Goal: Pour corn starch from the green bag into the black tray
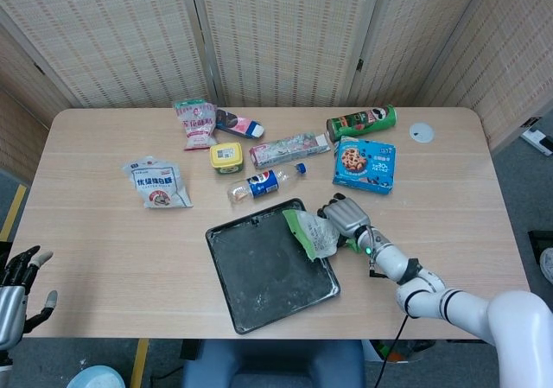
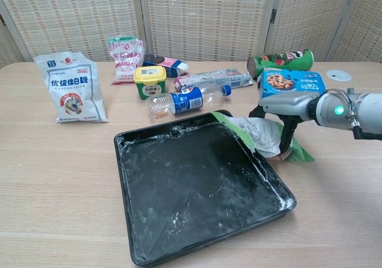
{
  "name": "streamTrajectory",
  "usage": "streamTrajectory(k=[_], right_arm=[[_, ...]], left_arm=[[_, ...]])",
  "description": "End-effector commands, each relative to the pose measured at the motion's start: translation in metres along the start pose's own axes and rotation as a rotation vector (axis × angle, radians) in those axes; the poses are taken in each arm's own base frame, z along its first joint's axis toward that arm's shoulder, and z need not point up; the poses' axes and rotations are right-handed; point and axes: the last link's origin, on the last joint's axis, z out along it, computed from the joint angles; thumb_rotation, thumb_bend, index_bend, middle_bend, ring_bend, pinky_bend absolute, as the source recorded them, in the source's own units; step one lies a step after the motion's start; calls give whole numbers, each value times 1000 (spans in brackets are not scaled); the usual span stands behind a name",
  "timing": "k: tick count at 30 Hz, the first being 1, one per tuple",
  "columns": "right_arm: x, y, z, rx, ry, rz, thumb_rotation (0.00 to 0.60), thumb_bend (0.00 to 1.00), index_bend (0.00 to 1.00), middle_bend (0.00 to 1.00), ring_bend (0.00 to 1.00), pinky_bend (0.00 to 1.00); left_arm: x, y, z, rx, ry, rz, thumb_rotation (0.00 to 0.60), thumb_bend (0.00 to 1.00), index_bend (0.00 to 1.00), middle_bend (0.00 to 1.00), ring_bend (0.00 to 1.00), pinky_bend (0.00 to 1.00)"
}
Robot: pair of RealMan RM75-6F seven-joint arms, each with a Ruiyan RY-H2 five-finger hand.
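The green bag (image 1: 308, 231) (image 2: 255, 132) lies crumpled over the right rim of the black tray (image 1: 259, 277) (image 2: 191, 187), its mouth toward the tray. My right hand (image 1: 342, 216) (image 2: 284, 114) grips the bag's right end, fingers curled down around it. White powder streaks the inside of the tray. Off the table's near left corner, my left hand (image 1: 14, 291) hangs with its fingers apart and holds nothing; only the head view shows it.
Behind the tray lie a plastic bottle (image 1: 263, 183) (image 2: 186, 99), a yellow tub (image 1: 226, 156), a blue cookie box (image 1: 366, 164) (image 2: 292, 82) and a green chip can (image 1: 360, 122). A white sugar bag (image 1: 157, 183) (image 2: 68, 89) lies at the left.
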Motion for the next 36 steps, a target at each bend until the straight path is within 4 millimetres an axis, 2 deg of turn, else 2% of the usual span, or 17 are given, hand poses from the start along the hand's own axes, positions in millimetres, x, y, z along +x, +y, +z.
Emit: streamTrajectory(k=[1, 9, 13, 17, 22, 29, 36], right_arm=[[0, 2, -2, -7, 41, 28, 600, 167, 672, 510, 356, 170], [13, 2, -12, 12, 163, 66, 600, 194, 741, 568, 468, 297], [35, -8, -19, 49, 257, 39, 600, 205, 744, 570, 488, 351], [59, -26, -24, 84, 345, -108, 600, 206, 744, 570, 508, 375], [73, -54, -24, 105, 427, -383, 600, 206, 745, 570, 515, 385], [76, -95, -15, 128, 505, -634, 600, 205, 744, 570, 534, 384], [74, -111, -12, 126, 574, -726, 600, 206, 745, 570, 553, 374]], left_arm=[[0, 0, 0, 0, -1, 0, 600, 461, 208, 144, 146, 0], [0, 0, 1, -4, -2, -1, 600, 461, 206, 144, 146, 0], [1, 1, 2, -10, 3, -3, 600, 461, 206, 144, 146, 0], [1, 2, 2, -16, 7, -8, 600, 461, 206, 144, 146, 0], [1, 1, 0, -15, 12, -12, 600, 462, 205, 144, 146, 0], [6, -5, -5, -10, 23, -6, 600, 462, 205, 144, 146, 0], [8, -8, -9, 3, 29, -5, 600, 461, 204, 144, 146, 0]])
